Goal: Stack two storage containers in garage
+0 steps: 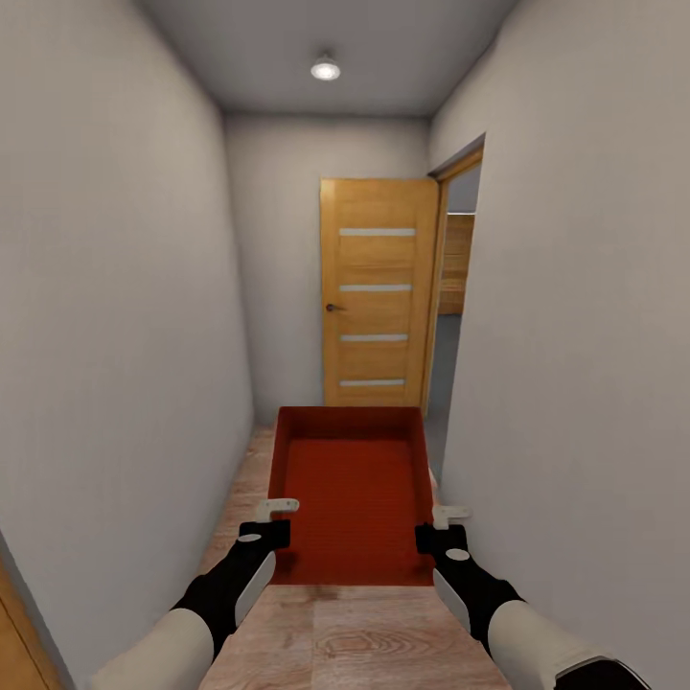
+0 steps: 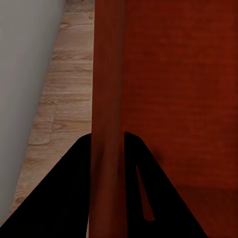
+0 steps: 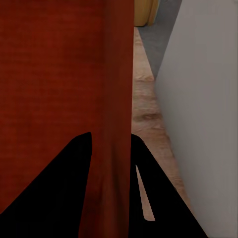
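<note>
Pointing lengthwise toward the door (image 1: pixel 379 307), the storage container (image 1: pixel 353 498) hangs clamped between left gripper (image 1: pixel 271 522) and right gripper (image 1: pixel 433 530).

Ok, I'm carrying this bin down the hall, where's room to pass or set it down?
Bare plank floor lies under and ahead of the storage container, hemmed by grey walls. Tight beside the right gripper. The wooden door stands open; the gap beside it looks passable.

Orange-red lidless storage container (image 1: pixel 350 498) — empty, level, lengthwise — held above wood-plank flooring.
</note>
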